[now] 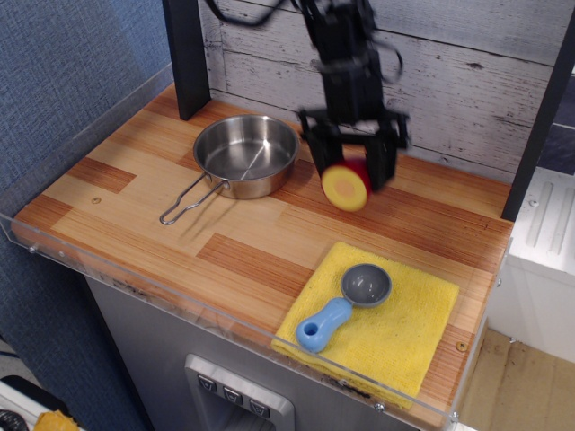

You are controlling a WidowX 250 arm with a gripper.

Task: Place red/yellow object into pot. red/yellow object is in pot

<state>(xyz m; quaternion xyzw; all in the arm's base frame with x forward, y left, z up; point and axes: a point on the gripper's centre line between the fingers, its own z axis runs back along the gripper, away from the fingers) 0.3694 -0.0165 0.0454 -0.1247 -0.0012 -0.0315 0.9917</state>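
Note:
The red/yellow object [347, 185], a half-fruit with a yellow cut face toward the camera, is held between the black fingers of my gripper [349, 169]. The gripper is shut on it, just above the wooden counter, right of the pot. The pot [245, 154], a shallow shiny steel pan with a wire loop handle pointing front-left, stands at the back left of the counter and is empty. The gripper is blurred by motion.
A yellow sponge cloth [395, 332] lies at the front right with a grey scoop with a blue handle [342, 306] on it. A dark post [187, 56] stands behind the pot. A plank wall [467, 72] runs behind. A clear plastic lip [180, 292] lines the front edge.

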